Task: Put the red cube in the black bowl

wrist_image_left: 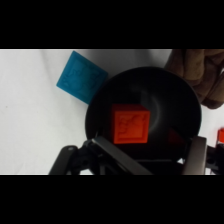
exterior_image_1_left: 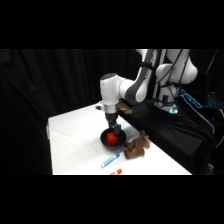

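The red cube (wrist_image_left: pixel 131 126) lies inside the black bowl (wrist_image_left: pixel 175 95), on its bottom, left of centre in the wrist view. My gripper (wrist_image_left: pixel 150 156) hangs right above the bowl and is open. Its fingers (wrist_image_left: pixel 196 156) stand wider apart than the cube and do not touch it. In the side view the gripper (exterior_image_1_left: pixel 113 128) comes straight down over the bowl (exterior_image_1_left: pixel 105 141) near the table's middle. A bit of the cube (exterior_image_1_left: pixel 112 136) shows red below the fingertips.
A brown plush toy (exterior_image_1_left: pixel 136 147) lies against the bowl's right side, also seen as the plush toy (wrist_image_left: pixel 200 75). A blue block (exterior_image_1_left: pixel 110 161) (wrist_image_left: pixel 80 77) sits behind the bowl. A red marker (exterior_image_1_left: pixel 118 171) lies partly cut off at the side view's bottom edge.
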